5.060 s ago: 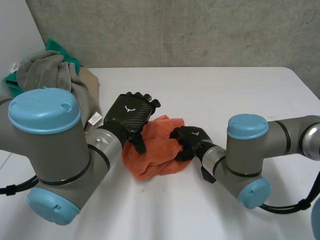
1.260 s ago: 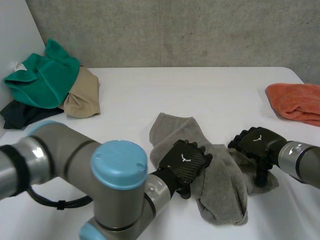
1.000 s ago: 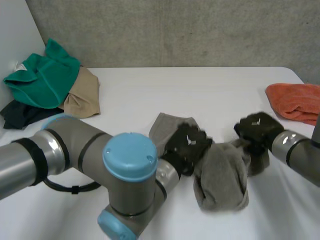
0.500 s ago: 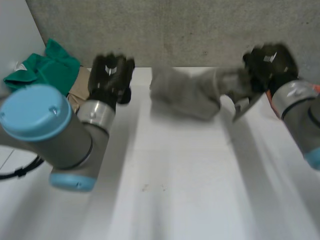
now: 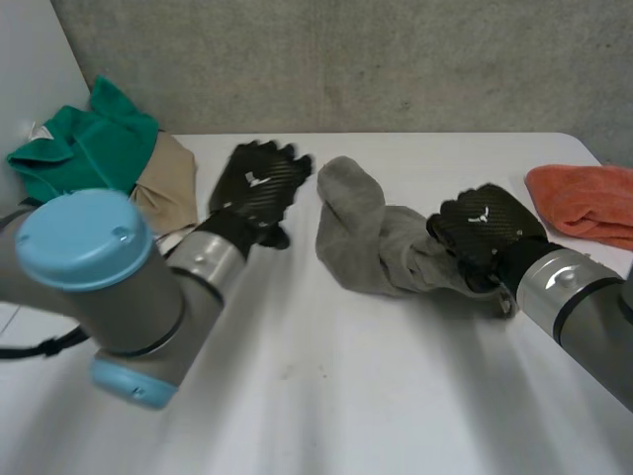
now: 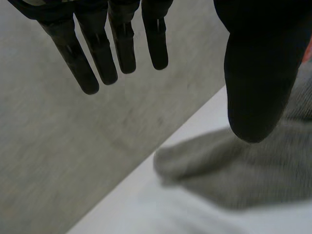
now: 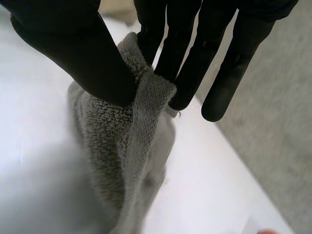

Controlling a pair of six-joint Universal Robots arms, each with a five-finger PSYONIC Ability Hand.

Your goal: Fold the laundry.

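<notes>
A grey towel (image 5: 381,242) lies bunched on the white table (image 5: 346,396), stretching from mid-table toward my right hand (image 5: 485,233). In the right wrist view that hand's thumb (image 7: 83,53) and fingers (image 7: 170,44) pinch a fold of the grey towel (image 7: 126,146). My left hand (image 5: 259,188) hovers just left of the towel's far end with fingers straight and spread. In the left wrist view its fingers (image 6: 102,53) hold nothing, and the grey towel (image 6: 243,165) lies below the thumb.
An orange towel (image 5: 584,203) lies folded at the table's right edge. A pile of green (image 5: 89,148), tan (image 5: 168,193) and dark cloths sits at the back left. A grey concrete wall (image 5: 346,59) stands behind the table.
The grey towel swung up and came back down, now bunched on the table. My left hand let go of it and opened; my right hand kept its pinch.
</notes>
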